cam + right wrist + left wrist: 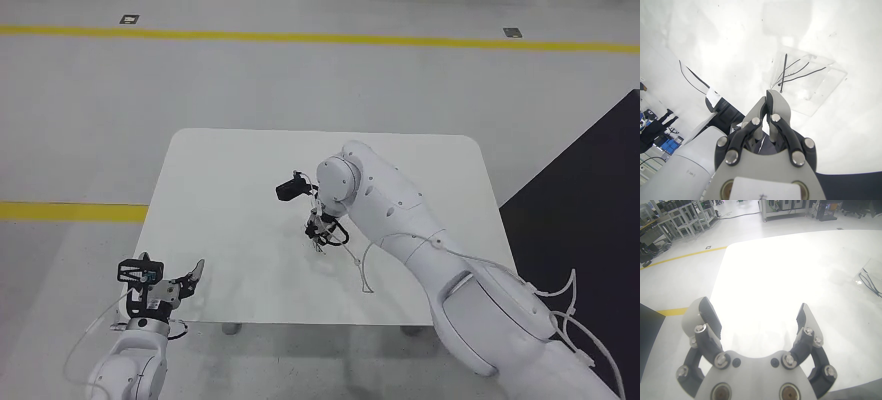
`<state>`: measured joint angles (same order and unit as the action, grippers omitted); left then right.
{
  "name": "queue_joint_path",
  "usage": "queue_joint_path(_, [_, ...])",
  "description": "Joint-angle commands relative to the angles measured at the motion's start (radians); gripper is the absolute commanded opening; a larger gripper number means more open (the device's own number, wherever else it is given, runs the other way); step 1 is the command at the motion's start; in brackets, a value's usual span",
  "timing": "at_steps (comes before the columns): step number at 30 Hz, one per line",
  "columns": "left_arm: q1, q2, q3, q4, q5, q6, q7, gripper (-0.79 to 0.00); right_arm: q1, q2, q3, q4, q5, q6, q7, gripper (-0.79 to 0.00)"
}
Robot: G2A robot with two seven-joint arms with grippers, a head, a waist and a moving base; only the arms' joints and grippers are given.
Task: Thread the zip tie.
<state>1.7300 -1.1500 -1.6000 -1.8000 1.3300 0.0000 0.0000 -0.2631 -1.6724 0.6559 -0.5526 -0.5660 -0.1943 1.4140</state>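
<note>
Count four black zip ties, loose and crossed: one straight, three thin and curved. Find them inside one clear tray lying flat near the middle of the white table.

Note right gripper just beside the tray's edge, jaws pressed together, no gap at the tips. See one thin tail ending close to those tips; cannot tell whether pinched or merely beside.

Note left gripper well apart from the tray, over the table's near left corner. Jaws spread wide, nothing between the ribbed black pads.

Count two grippers, one tray, one table.

Note one white label on the right gripper's base, print cut off at the edge, not legible.

On the floor beyond the table, mark one yellow line along the far side and a second yellow stripe off to the left.
</note>
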Motion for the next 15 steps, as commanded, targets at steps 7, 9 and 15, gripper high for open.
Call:
queue_joint_path(7, [0.0, 0.0, 0.0, 0.0, 0.0, 0.0, 0.0, 0.0, 0.006, -0.003, -0.006, 0.033, -0.017, -0.026, -0.029, -0.622])
queue_joint_path(9, [0.0, 0.0, 0.0, 0.0, 0.0, 0.0, 0.0, 0.0, 0.009, -0.008, -0.011, 0.043, -0.018, -0.035, -0.037, -0.606])
queue_joint_path(15, [0.0, 0.0, 0.0, 0.0, 0.0, 0.0, 0.0, 0.0, 0.016, -0.026, -0.026, 0.091, -0.017, -0.084, -0.074, -0.588])
